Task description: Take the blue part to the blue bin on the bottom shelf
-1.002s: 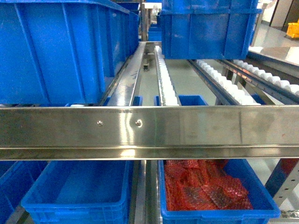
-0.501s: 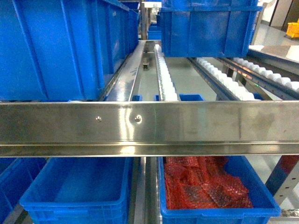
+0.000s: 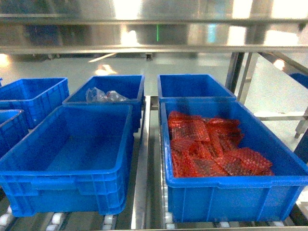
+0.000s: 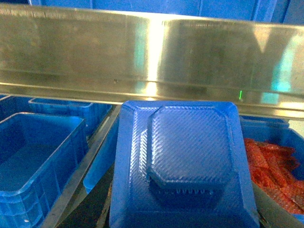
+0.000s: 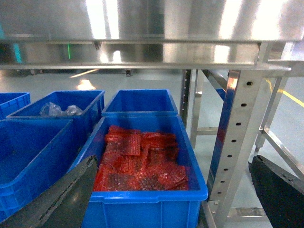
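Looking down from the head camera, the bottom shelf [image 3: 144, 202] carries several blue bins on its roller tracks: a front left bin [image 3: 72, 159] with nothing visible in it, a front right bin [image 3: 231, 192] filled with red bubble-wrap bags [image 3: 211, 149], a rear left bin [image 3: 108, 91] holding clear plastic bags [image 3: 103, 96], and a rear right bin [image 3: 195, 86] behind the red-filled one. A steel rail [image 3: 154, 29] spans the top of this view, and neither gripper appears in it. From the left wrist camera, the blue part [image 4: 185, 161], a ridged octagonal piece on a squarish base, fills the lower centre right in front of the lens, below a steel rail and above the gap between the two front bins; the left gripper's fingers are hidden, so I cannot tell its grip for sure. From the right wrist camera, the right gripper [image 5: 175, 194] stands spread wide with nothing between its dark fingers [image 5: 71, 194], in front of the red-filled bin beside a perforated steel upright [image 5: 235, 142].
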Controlling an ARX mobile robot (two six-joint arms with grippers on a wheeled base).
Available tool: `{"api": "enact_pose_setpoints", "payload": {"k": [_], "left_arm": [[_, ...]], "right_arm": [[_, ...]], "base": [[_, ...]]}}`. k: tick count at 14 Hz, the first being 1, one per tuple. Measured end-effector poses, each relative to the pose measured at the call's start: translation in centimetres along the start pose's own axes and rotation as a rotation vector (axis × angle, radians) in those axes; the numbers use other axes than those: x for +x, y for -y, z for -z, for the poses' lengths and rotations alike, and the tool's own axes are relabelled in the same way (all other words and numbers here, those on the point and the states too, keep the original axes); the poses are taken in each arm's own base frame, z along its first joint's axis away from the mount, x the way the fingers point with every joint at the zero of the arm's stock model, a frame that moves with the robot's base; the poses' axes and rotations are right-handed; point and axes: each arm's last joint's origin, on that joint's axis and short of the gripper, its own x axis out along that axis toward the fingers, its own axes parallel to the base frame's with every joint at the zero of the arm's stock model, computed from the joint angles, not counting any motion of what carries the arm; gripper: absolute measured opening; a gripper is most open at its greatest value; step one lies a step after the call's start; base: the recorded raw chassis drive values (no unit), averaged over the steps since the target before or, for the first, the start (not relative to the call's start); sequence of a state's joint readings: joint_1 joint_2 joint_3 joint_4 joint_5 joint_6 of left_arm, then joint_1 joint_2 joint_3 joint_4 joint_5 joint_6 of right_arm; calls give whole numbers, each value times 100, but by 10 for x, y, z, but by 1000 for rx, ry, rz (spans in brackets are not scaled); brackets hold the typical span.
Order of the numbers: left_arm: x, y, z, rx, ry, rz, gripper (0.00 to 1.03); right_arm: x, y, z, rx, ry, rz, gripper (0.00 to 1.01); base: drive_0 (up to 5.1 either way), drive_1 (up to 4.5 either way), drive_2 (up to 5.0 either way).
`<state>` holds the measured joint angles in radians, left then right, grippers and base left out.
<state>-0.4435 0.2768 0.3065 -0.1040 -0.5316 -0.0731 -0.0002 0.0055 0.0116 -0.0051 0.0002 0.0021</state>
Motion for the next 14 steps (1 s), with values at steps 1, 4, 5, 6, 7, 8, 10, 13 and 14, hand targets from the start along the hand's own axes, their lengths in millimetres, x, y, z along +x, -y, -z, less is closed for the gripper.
{"api": "enact_pose_setpoints", "payload": {"k": [1, 4, 5, 6, 7, 8, 10, 13, 14], "left_arm": [[0, 0, 0, 0, 0, 0, 43], [0, 0, 0, 0, 0, 0, 43], [0, 0, 0, -1, 1, 0, 43], [0, 0, 0, 0, 0, 0, 43], [0, 0, 0, 0, 1, 0, 43], [0, 0, 0, 0, 0, 0, 43], [0, 0, 0, 0, 0, 0, 43], [0, 0, 0, 0, 0, 0, 43], [0, 0, 0, 1, -2, -1, 43]], "right_arm": [[0, 0, 0, 0, 0, 0, 98], [0, 0, 0, 0, 0, 0, 98], [0, 0, 0, 0, 0, 0, 98], [0, 0, 0, 1, 0, 1, 98], [0, 0, 0, 0, 0, 0, 98], [0, 0, 0, 1, 0, 0, 98], [0, 0, 0, 0, 0, 1, 98], [0, 0, 0, 1, 1, 0, 98], [0, 0, 0, 1, -2, 1, 98]], "base": [[-503, 243, 243], [-503, 243, 243], [-503, 243, 243], [-503, 243, 243], [-503, 243, 243], [-503, 243, 243], [-503, 243, 243], [-503, 243, 243], [-503, 243, 243]]}}
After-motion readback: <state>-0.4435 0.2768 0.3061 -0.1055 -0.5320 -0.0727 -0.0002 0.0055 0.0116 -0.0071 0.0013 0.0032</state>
